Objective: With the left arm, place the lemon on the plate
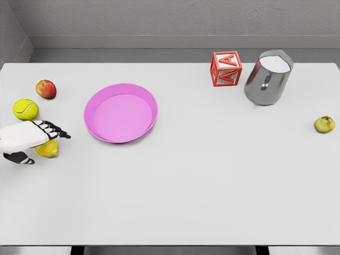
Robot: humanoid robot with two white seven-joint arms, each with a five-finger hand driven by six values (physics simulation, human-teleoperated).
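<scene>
The white table (212,186) fills most of the view, with a grey wall behind it. On its left half sits the pink plate (120,112), with nothing on it. Toward the far right stands a steel jug (267,78), handle facing the camera, and just to its left a red letter block (226,68) marked A. The left hand (29,139) comes in at the left edge, fingers reaching toward the plate and thumb below, cupped over the lemon (48,149); the lemon lies on the table well left of the plate, partly hidden under the fingers, though I cannot tell if the grip has closed on it. Just behind the hand is a tennis ball (25,109), then a red apple (46,88). A yellow-green pear (324,124) lies near the right edge
</scene>
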